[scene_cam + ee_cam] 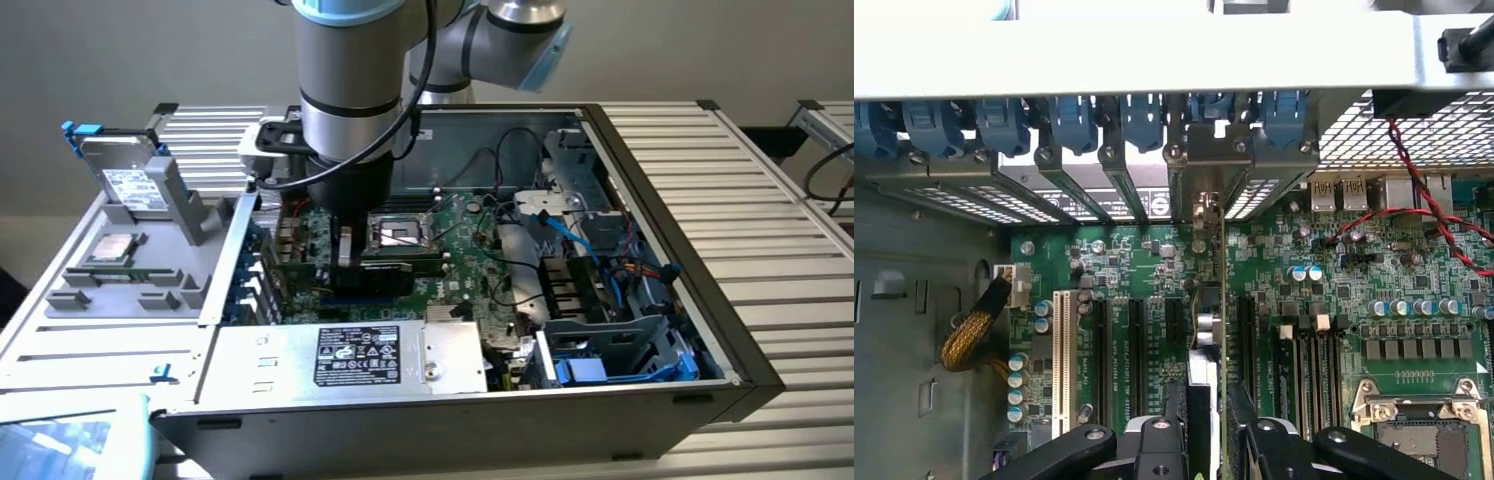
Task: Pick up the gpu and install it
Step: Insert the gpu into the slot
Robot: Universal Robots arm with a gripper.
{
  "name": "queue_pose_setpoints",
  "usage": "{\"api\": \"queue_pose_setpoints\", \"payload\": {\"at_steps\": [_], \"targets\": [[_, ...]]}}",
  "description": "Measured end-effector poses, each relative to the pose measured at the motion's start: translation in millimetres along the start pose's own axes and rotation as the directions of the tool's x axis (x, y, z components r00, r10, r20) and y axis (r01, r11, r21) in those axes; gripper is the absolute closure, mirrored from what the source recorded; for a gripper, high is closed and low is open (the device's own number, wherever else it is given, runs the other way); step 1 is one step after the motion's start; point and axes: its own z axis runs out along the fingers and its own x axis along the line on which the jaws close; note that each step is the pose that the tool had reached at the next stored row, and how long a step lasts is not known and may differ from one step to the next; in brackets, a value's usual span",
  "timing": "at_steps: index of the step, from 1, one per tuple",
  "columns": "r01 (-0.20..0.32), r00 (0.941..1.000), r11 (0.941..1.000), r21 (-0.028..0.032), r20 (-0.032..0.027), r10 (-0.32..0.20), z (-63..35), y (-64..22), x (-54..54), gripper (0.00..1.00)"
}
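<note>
The gpu [1201, 330] stands on edge over the expansion slots of the motherboard [1124, 260], seen end-on as a thin green board with a black block. Its silver bracket [1200, 165] sits against the slot openings in the case's rear wall, under the blue clips. My gripper [1204, 445] is shut on the gpu, one black finger [1154, 445] on each side of the card. In the exterior view the gripper [351, 262] reaches down into the open computer case, with the gpu [302, 256] below it toward the exterior view's left.
The CPU socket [400, 236] lies just beside the gripper. Red and black cables [1414, 215] run near the rear ports. A silver power supply [358, 356] lies along the case's near edge in the exterior view. A hard drive [134, 185] stands on a grey fixture [127, 275] at the exterior view's left.
</note>
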Motion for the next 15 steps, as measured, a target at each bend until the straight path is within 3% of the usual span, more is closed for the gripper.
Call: {"api": "queue_pose_setpoints", "payload": {"at_steps": [15], "targets": [[0.0, 1.0, 1.0, -0.0009, -0.0005, 0.0, 4.6, -0.4, 0.5, 0.73]]}}
